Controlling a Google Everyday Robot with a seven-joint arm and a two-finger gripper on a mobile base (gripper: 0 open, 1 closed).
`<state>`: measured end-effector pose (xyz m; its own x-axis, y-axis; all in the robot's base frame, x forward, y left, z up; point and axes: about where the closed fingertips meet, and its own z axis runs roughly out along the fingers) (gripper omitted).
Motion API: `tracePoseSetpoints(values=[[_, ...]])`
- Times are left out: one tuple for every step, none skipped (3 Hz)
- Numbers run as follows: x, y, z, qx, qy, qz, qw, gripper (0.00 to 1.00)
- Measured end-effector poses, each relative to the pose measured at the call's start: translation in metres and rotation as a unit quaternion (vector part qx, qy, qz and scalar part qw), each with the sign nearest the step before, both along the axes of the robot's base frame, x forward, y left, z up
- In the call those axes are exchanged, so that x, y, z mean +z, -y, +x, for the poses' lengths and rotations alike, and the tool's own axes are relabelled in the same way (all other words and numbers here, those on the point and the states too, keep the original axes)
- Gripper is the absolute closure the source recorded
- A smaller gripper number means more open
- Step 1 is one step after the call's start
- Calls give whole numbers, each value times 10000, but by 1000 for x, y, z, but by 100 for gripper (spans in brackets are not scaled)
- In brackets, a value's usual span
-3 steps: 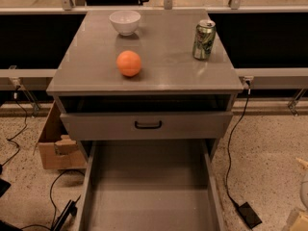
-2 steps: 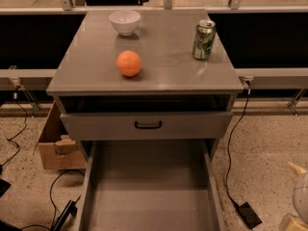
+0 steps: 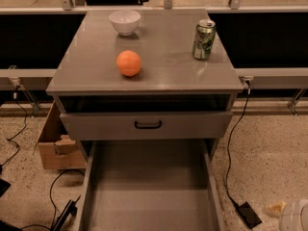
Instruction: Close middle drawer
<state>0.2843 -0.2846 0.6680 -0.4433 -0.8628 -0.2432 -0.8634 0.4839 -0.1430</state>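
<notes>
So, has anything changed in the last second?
Only a white rounded part at the lower right edge, probably the robot's, sits lower in view than before. The pincer is just in view. The middle drawer stays pulled out; orange, bowl and can unmoved.

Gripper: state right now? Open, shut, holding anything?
Gripper: low at the bottom-right edge of the camera view, right of the pulled-out middle drawer and not touching it. Open, but how far, and whether the fingers are closing, cannot be told.
</notes>
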Motion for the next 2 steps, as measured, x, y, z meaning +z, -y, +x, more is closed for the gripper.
tracePoseSetpoints(values=[[-34,-6,-23,-33,-214,277,9994,64],[-73,-14,-47,-94,-490,463,9977,89]])
